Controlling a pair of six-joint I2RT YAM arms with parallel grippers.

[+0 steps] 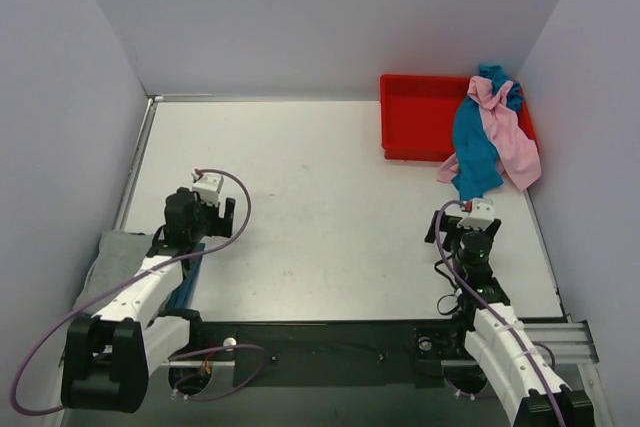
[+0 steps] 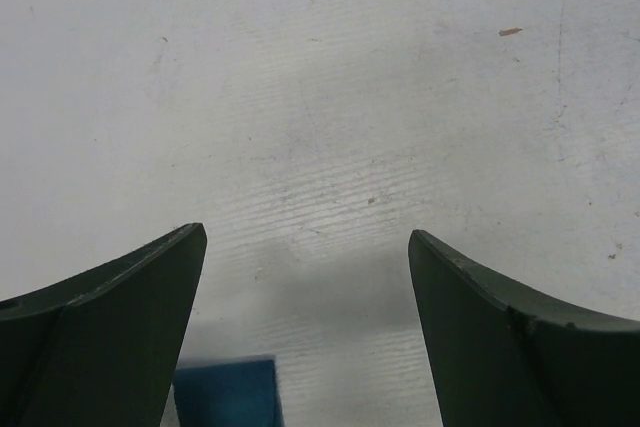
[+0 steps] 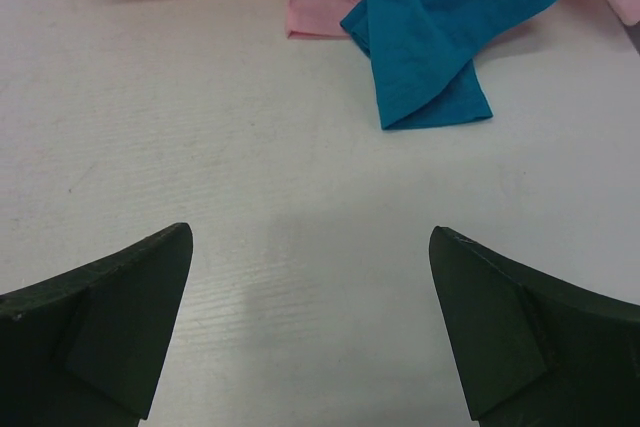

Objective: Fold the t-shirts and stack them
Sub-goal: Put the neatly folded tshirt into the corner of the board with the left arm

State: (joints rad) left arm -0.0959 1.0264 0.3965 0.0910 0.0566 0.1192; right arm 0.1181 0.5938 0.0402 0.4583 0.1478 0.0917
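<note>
Teal-blue t-shirt [image 1: 472, 152] and pink t-shirt [image 1: 512, 142] hung tangled over the right rim of the red bin [image 1: 415, 127], at 2 o'clock on the table [image 1: 330, 207]. Grey t-shirt [image 1: 112, 257] lay at 8 o'clock. Right gripper [image 3: 310, 327] sat at 6 o'clock of the teal hem, jaws spread, empty. Left gripper [image 2: 300, 332] was likewise released. Risk: pulling the teal would likely drag the pink, maybe the bin too.

Both arms sit low at the near edge, elbows tucked. The left arm [image 1: 140, 292] reaches a short way forward on the left side, and the left pincer [image 2: 305, 237] is spread wide, its dark fingers gripping nothing. On the right, the right arm [image 1: 500, 332] points toward the far side, the right pincer [image 3: 310, 232] equally wide and empty.
</note>
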